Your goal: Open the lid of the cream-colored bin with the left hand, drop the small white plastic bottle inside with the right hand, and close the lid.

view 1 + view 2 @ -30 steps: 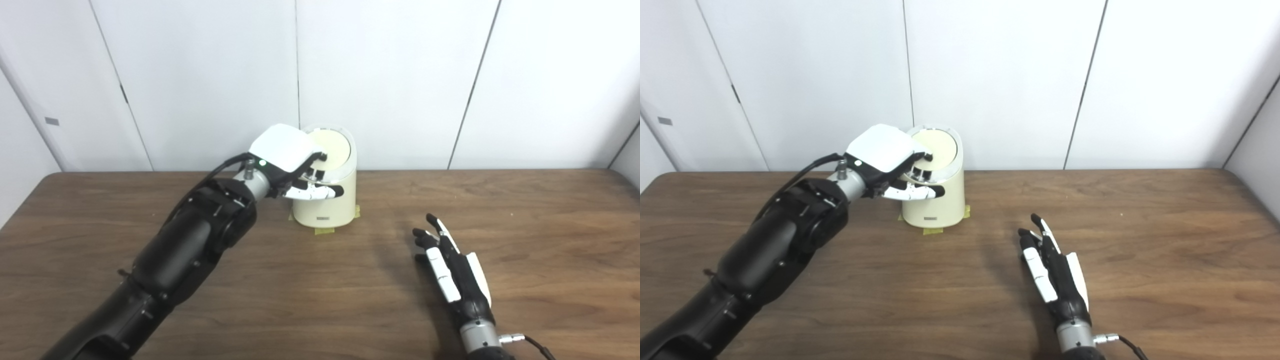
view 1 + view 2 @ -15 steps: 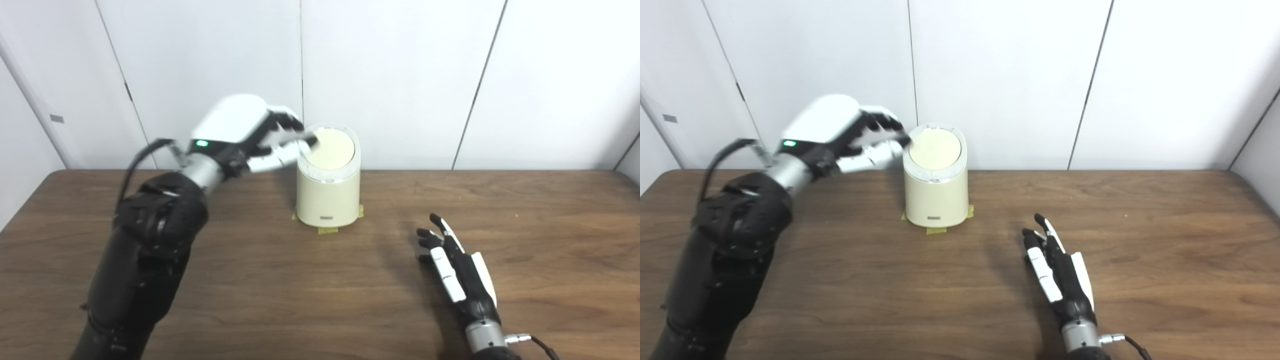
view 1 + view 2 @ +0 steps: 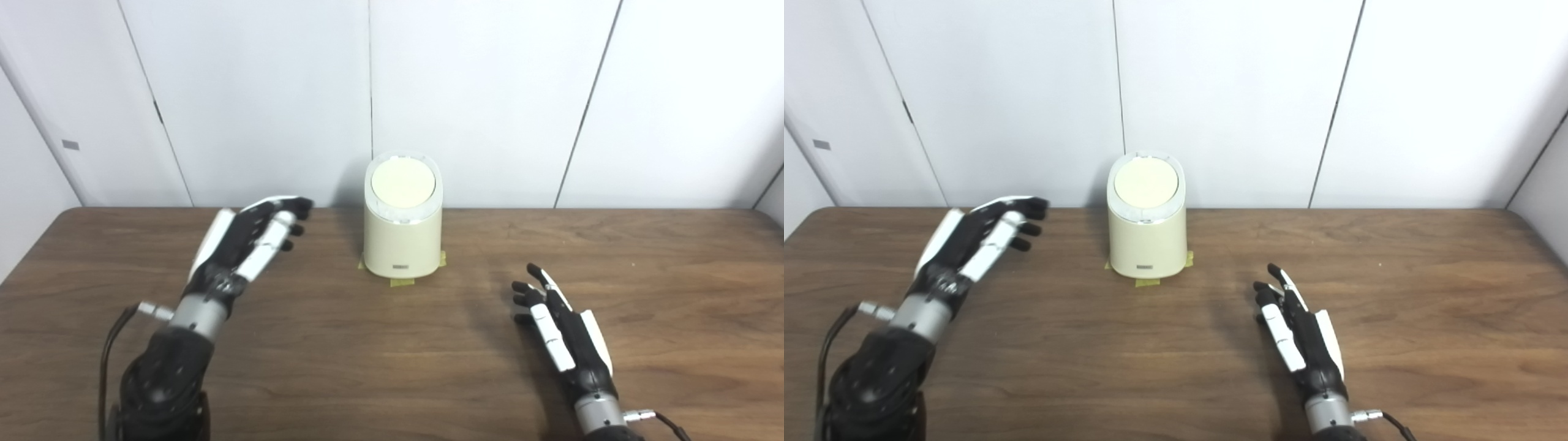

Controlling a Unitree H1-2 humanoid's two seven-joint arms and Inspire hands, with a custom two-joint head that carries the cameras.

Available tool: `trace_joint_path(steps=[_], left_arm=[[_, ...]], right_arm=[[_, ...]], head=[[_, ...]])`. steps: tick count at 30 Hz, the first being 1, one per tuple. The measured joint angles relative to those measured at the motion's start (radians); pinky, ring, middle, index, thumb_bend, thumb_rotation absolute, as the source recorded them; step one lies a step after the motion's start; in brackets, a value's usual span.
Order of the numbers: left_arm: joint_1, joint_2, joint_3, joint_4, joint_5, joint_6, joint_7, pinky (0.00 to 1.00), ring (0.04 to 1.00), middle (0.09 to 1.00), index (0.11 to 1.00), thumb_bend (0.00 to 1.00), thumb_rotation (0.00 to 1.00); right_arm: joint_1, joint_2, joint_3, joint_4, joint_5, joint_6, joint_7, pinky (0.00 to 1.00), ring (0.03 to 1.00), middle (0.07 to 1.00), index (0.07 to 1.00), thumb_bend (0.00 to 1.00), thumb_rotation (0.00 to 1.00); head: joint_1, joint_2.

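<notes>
The cream-colored bin (image 3: pixel 402 229) stands at the back middle of the wooden table, its round lid (image 3: pixel 403 182) shut flat on top. My left hand (image 3: pixel 248 242) is open and empty, held above the table to the left of the bin and apart from it. My right hand (image 3: pixel 560 327) is open and empty, lying low over the table to the front right of the bin. No small white plastic bottle shows in either view.
The brown wooden table (image 3: pixel 380 355) spans the view, with yellow tape (image 3: pixel 401 282) under the bin's base. White wall panels (image 3: pixel 490 92) stand right behind the bin. The table's back edge runs just behind the bin.
My left hand has come off the bin's lid, swung up and left, and is now raised to the left of the bin. The lid is shut. The right hand has stayed put.
</notes>
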Motion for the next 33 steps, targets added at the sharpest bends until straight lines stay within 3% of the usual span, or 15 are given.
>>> trace_joint_path(steps=[2, 6, 9, 12, 16, 27, 33], left_arm=[[0.048, -0.025, -0.004, 0.009, -0.039, -0.015, 0.036, 0.74, 0.782, 0.823, 0.828, 0.28, 0.81], [0.157, -0.017, -0.031, 0.063, -0.091, -0.072, 0.073, 0.81, 0.822, 0.867, 0.876, 0.32, 0.87], [0.21, -0.021, -0.014, 0.119, -0.15, -0.119, 0.123, 0.86, 0.861, 0.898, 0.909, 0.35, 0.82], [0.25, -0.041, 0.003, 0.162, -0.223, -0.179, 0.172, 0.89, 0.903, 0.939, 0.953, 0.36, 0.83], [0.269, -0.05, -0.011, 0.185, -0.267, -0.239, 0.202, 0.91, 0.925, 0.95, 0.958, 0.34, 0.89], [0.303, -0.04, -0.033, 0.275, -0.31, -0.42, 0.263, 0.93, 0.926, 0.947, 0.959, 0.38, 0.92], [0.304, -0.039, -0.034, 0.283, -0.317, -0.449, 0.285, 0.93, 0.921, 0.944, 0.952, 0.37, 0.96]], right_arm=[[0.002, -0.002, -0.002, -0.004, 0.006, 0.001, 0.006, 0.68, 0.802, 0.838, 0.92, 0.48, 0.98], [0.006, -0.005, -0.008, -0.008, 0.021, 0.001, 0.013, 0.69, 0.809, 0.852, 0.92, 0.47, 0.99], [0.01, -0.007, -0.011, -0.011, 0.03, 0.001, 0.015, 0.71, 0.822, 0.867, 0.919, 0.47, 0.98], [0.015, -0.007, -0.016, -0.017, 0.046, 0.001, 0.02, 0.74, 0.842, 0.886, 0.925, 0.49, 0.96], [0.02, -0.01, -0.03, -0.031, 0.067, 0.004, 0.027, 0.75, 0.862, 0.91, 0.932, 0.47, 0.95], [0.035, -0.03, -0.04, -0.038, 0.064, 0.011, 0.03, 0.81, 0.897, 0.934, 0.928, 0.52, 0.97], [0.045, -0.033, -0.033, -0.046, 0.054, 0.01, 0.032, 0.85, 0.915, 0.946, 0.934, 0.51, 0.99]], head=[[0.002, 0.0], [-0.006, 0.002], [-0.008, 0.003], [-0.005, 0.008], [-0.006, 0.009], [-0.009, 0.018], [-0.014, 0.02]])
